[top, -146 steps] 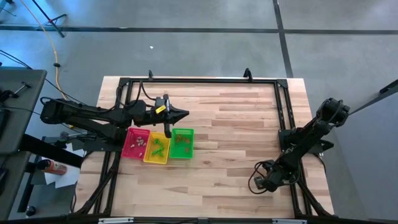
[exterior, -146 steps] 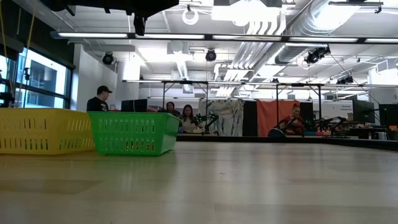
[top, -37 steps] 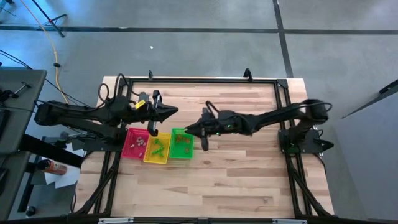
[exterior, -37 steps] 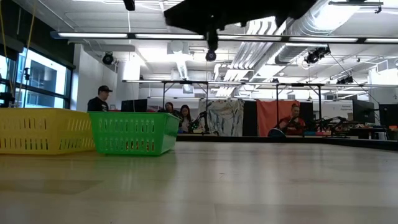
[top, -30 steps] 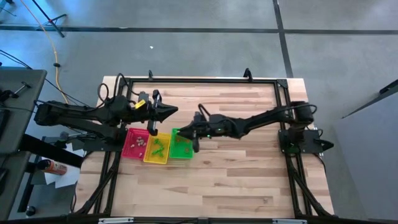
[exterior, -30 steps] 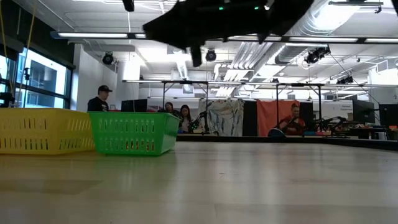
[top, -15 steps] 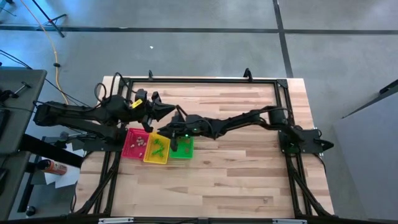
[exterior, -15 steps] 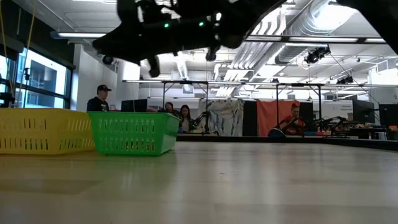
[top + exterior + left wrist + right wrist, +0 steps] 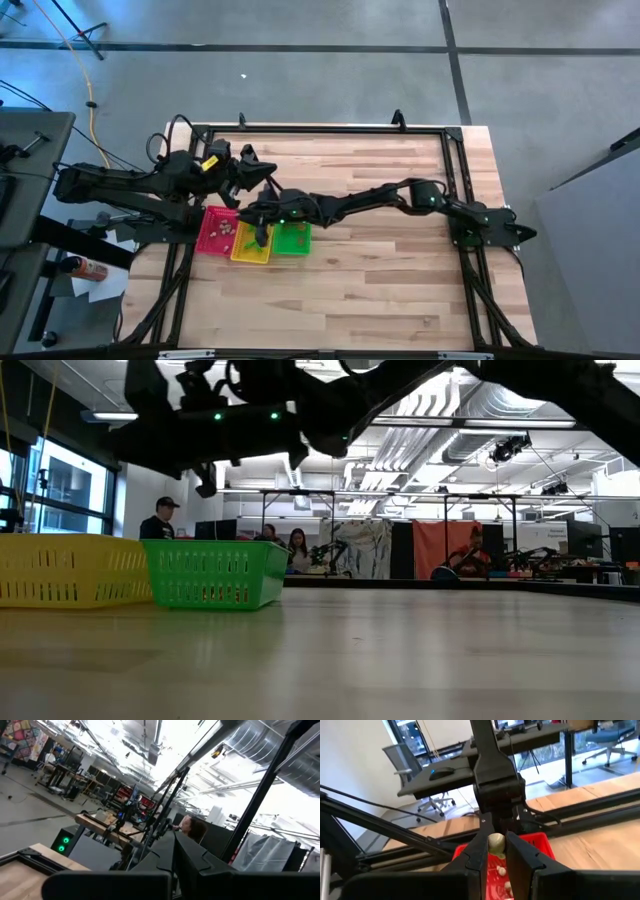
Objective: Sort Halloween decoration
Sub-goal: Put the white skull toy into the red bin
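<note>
Wooden planks make up the table point(image 9: 380, 270), framed by a black rail, with grey floor around it. Three small trays stand side by side near the table's left edge: a red tray point(image 9: 212, 238), a yellow tray point(image 9: 249, 254) and a green tray point(image 9: 298, 240). Tiny Halloween trinkets point(image 9: 226, 229) lie scattered inside them, pale ones in the red tray.

From the right edge the right arm stretches across the table, and the right hand point(image 9: 262, 222) hangs above the yellow tray, its arm crossing over the green tray and hiding part of it. In the right wrist view its fingers point(image 9: 479, 851) are clenched on a pale round trinket point(image 9: 495, 843), with the red tray just beyond.

At the left edge the left hand point(image 9: 262, 170) sits raised behind the trays, close to the right hand; it is closed.

Beyond the table's far edge, people point(image 9: 160, 518) sit at desks in the workshop.
</note>
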